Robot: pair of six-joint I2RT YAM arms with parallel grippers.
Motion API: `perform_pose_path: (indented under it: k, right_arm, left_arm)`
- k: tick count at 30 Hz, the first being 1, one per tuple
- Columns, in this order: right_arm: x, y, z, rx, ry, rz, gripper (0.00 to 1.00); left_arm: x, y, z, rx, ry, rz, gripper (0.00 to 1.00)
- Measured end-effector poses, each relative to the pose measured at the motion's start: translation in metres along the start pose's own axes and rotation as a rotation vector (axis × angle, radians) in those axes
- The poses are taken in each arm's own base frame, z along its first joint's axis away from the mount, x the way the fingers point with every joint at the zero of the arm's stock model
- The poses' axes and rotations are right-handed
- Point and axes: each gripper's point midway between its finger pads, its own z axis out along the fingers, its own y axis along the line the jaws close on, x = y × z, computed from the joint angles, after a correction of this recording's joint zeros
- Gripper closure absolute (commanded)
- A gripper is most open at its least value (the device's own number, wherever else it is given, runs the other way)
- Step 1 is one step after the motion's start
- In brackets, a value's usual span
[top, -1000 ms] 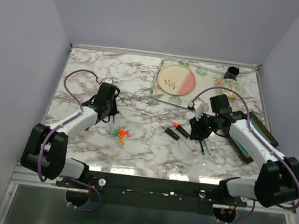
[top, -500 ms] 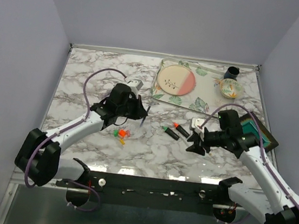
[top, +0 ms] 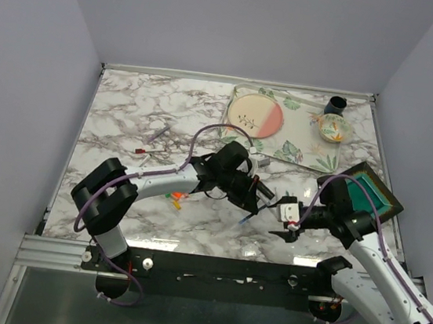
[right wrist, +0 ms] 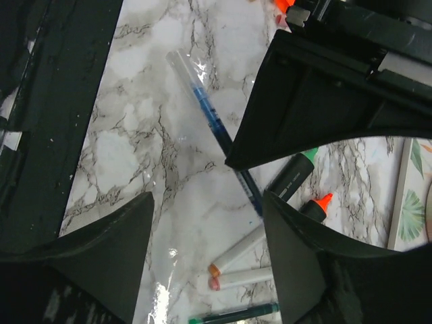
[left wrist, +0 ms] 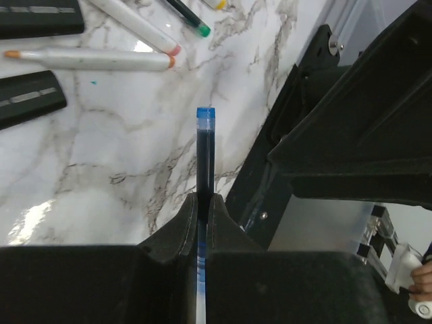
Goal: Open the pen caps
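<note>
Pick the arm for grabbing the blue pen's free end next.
Right, probably. The left gripper is shut on the pen; the right gripper is open, facing its free end.

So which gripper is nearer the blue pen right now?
Left. The left gripper is shut on the blue pen. The right gripper is open, off to the pen's right in the top view, not touching it.

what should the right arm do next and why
Probably ease the right pincer over the free end of the blue pen and close: the left pincer clamps its barrel, while the right one stands open beside it, holding nothing.
</note>
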Motion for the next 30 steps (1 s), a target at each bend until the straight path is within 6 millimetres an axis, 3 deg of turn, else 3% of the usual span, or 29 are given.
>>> perform_pose_path:
  k: [7, 17, 20, 21, 23, 24, 26, 27, 30]
  right_arm:
    - [0.009, 0.010, 0.012, -0.041, 0.046, -0.067, 0.46]
    - [0.023, 0.014, 0.023, -0.084, 0.118, -0.096, 0.70]
    - [0.024, 0.012, 0.024, -0.080, 0.125, -0.099, 0.85]
    - [0.025, 0.012, 0.025, -0.081, 0.127, -0.099, 1.00]
    - [0.026, 0.013, 0.026, -0.089, 0.129, -0.093, 1.00]
    - [0.025, 0.012, 0.026, -0.086, 0.129, -0.091, 0.99]
    - [0.024, 0.010, 0.026, -0.080, 0.126, -0.089, 0.99]
    - [0.023, 0.009, 0.026, -0.076, 0.124, -0.088, 0.99]
    - [0.020, 0.007, 0.025, -0.067, 0.123, -0.070, 0.99]
  left_arm:
    - [0.015, -0.020, 0.018, 0.055, 0.093, 0.024, 1.00]
    - [0.023, -0.031, 0.019, 0.096, 0.135, 0.030, 1.00]
    - [0.024, -0.033, 0.019, 0.103, 0.138, 0.030, 1.00]
    - [0.024, -0.033, 0.018, 0.107, 0.139, 0.030, 0.96]
    - [0.023, -0.034, 0.017, 0.108, 0.136, 0.033, 0.94]
    - [0.023, -0.035, 0.016, 0.108, 0.134, 0.033, 0.78]
    - [0.021, -0.036, 0.014, 0.102, 0.121, 0.037, 0.64]
    - [0.019, -0.035, 0.011, 0.092, 0.104, 0.040, 0.49]
    - [0.011, -0.036, -0.003, 0.076, 0.030, 0.046, 0.28]
